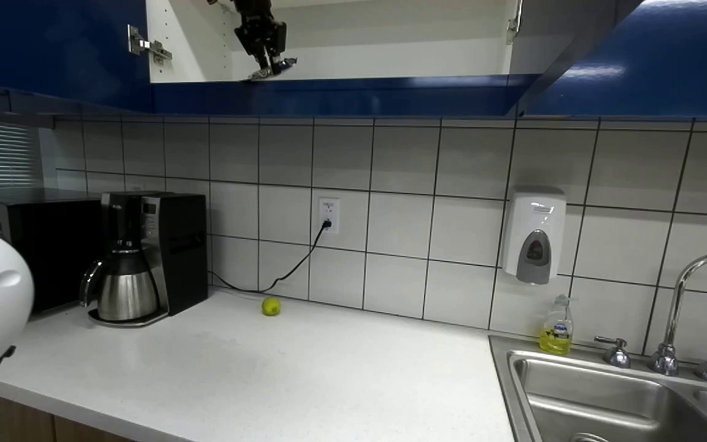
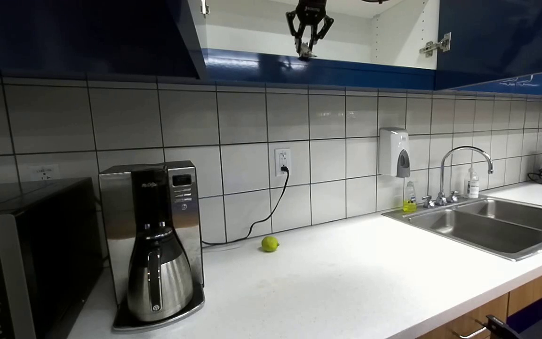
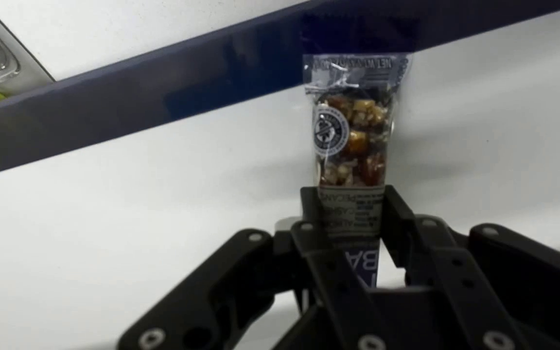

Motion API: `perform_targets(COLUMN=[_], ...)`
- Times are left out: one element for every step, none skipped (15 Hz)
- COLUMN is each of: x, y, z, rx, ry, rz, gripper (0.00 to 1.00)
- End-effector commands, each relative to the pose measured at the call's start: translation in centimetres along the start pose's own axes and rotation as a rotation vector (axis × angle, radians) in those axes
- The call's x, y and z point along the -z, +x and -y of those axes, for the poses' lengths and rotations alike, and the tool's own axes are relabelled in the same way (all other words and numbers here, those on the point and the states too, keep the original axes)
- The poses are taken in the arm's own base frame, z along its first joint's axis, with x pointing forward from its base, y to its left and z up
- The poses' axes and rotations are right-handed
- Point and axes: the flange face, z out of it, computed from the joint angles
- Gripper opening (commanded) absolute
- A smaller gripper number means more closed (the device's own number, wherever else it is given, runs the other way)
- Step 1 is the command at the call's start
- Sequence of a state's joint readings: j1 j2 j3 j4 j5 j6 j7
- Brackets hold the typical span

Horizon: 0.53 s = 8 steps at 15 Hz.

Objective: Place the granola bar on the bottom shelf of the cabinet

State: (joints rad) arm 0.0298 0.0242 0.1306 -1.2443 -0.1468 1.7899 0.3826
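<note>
The granola bar (image 3: 353, 131) is a clear and dark-blue wrapper with nuts showing. In the wrist view it stretches away between the fingers, its far end over the blue front edge. My gripper (image 3: 350, 209) is shut on its sides near the middle. The bar also shows small and tilted at the fingertips in both exterior views (image 1: 286, 64) (image 2: 305, 50). The gripper (image 1: 269, 66) points down inside the open cabinet, just above its front edge (image 2: 306, 44). The white bottom shelf (image 3: 139, 218) lies below it in the wrist view. Whether the bar touches the shelf, I cannot tell.
Open glossy blue doors flank the cabinet (image 1: 53, 55) (image 2: 501, 42). A blue front edge (image 1: 341, 96) runs along the shelf. Below are a counter (image 1: 329, 368), a coffee maker (image 2: 158, 263), a yellow-green ball (image 1: 271, 306), a soap dispenser (image 1: 536, 236) and a sink (image 2: 482, 230).
</note>
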Motion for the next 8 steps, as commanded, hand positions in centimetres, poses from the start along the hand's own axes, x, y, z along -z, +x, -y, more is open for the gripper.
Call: perform_targets(x=[-0.8, -1.1, -1.7, -2.0, -2.4, -2.6, -2.8, -2.9], y=[1.5, 1.8, 2.1, 2.2, 2.4, 2.5, 2.6, 2.7], z=[0.0, 0.1, 0.1, 0.1, 0.1, 0.1, 0.0, 0.0], rx=[-0.016, -0.016, -0.025, -0.027, -0.032, -0.035, -0.035, -0.036], ry=[-0.007, -0.008, -0.01, -0.013, -0.016, -0.017, -0.018, -0.016], rz=[0.021, 0.024, 0.028, 0.033, 0.037, 0.04, 0.042, 0.044], gripper=[0.09, 0.09, 0.09, 0.59, 0.6, 0.67, 0.73, 0.8])
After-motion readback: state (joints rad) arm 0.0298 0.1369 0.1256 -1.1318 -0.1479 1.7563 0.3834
